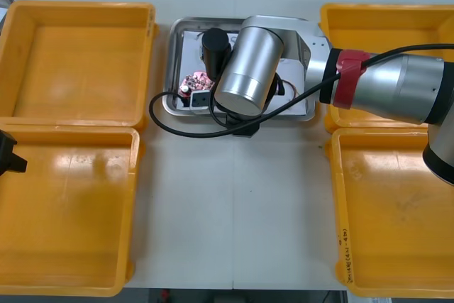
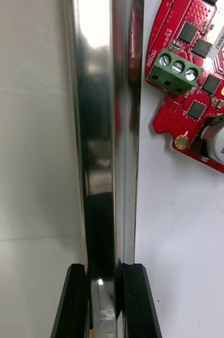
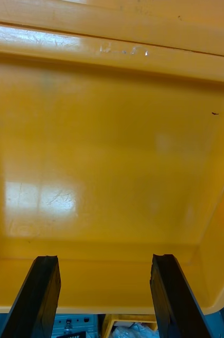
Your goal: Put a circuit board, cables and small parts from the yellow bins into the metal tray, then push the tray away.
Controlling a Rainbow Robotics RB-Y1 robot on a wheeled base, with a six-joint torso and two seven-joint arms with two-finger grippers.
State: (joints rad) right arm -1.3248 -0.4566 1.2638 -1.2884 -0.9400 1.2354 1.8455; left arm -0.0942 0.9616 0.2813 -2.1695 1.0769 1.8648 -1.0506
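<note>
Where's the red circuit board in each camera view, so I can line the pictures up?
Front view: the red circuit board lies in the metal tray, near its left end.
Right wrist view: it lies on the tray's white floor, past the right hand, which is shut on the tray's rim.
Left wrist view: the open left hand faces a yellow bin.
Shared landmark: the tray's shiny rim.

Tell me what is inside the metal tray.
A round red circuit board lies on the white inside of the metal tray. The right arm covers the tray's middle, hiding whatever is there. The right gripper is shut on its rim.
</note>
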